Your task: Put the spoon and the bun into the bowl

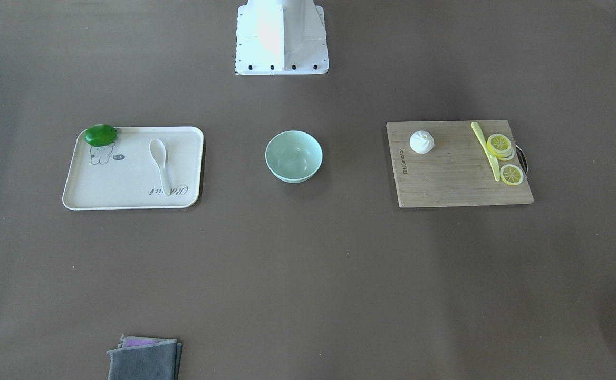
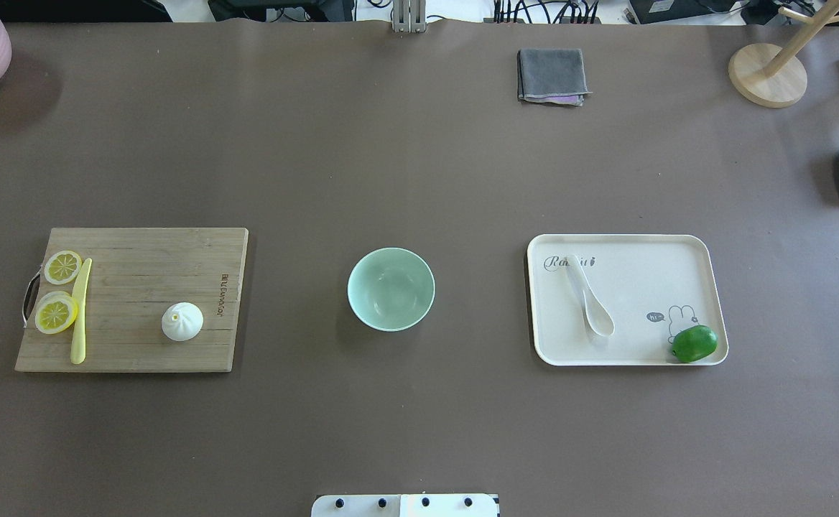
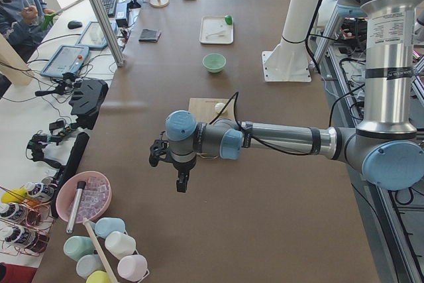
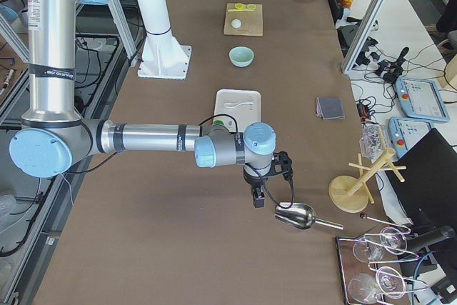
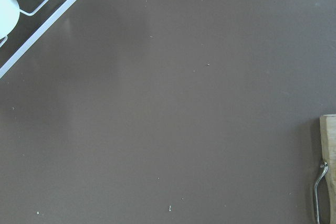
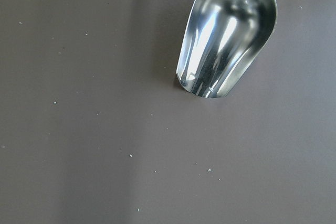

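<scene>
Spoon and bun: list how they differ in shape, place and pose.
Shape: the spoon is long, with an oval scoop and a handle; the bun is round with a pinched top. Place: the spoon lies on the cream tray, on the robot's right of the bowl; the bun sits on the cutting board, on its left. Pose: the spoon lies flat, the bun stands upright. Both are white and outside the bowl.

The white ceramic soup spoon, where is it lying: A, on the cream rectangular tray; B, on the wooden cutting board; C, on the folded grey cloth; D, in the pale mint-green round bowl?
A: the white ceramic soup spoon lies on the cream rectangular tray, and the pale mint-green round bowl is empty.
</scene>
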You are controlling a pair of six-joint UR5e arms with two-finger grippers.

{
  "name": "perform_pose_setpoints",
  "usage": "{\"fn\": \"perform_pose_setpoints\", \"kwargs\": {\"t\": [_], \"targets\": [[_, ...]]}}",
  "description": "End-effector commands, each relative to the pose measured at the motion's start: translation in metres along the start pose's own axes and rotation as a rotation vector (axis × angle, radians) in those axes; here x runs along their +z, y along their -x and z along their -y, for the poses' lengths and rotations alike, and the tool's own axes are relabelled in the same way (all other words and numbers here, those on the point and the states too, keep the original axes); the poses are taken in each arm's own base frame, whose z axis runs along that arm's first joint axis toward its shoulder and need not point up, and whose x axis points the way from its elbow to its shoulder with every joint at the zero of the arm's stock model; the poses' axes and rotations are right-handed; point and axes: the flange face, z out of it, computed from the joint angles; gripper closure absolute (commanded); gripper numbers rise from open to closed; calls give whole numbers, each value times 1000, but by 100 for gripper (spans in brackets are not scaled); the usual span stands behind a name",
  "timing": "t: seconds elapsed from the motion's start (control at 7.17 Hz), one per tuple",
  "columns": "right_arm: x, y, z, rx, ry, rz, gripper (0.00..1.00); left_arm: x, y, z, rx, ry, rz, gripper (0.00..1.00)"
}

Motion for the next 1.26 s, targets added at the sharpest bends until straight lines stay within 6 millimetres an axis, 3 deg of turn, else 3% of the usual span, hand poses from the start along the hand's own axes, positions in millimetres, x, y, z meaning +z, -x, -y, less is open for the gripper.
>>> {"fn": "perform_pose_setpoints", "kwargs": {"t": [0.0, 1.12], "targets": [[1, -1, -2, 2, 2, 0, 0, -1, -1, -2, 3, -1, 0, 2], [-1, 0, 3, -56, -40, -93, 0, -7, 3, -4, 13, -23, 104, 2]]}}
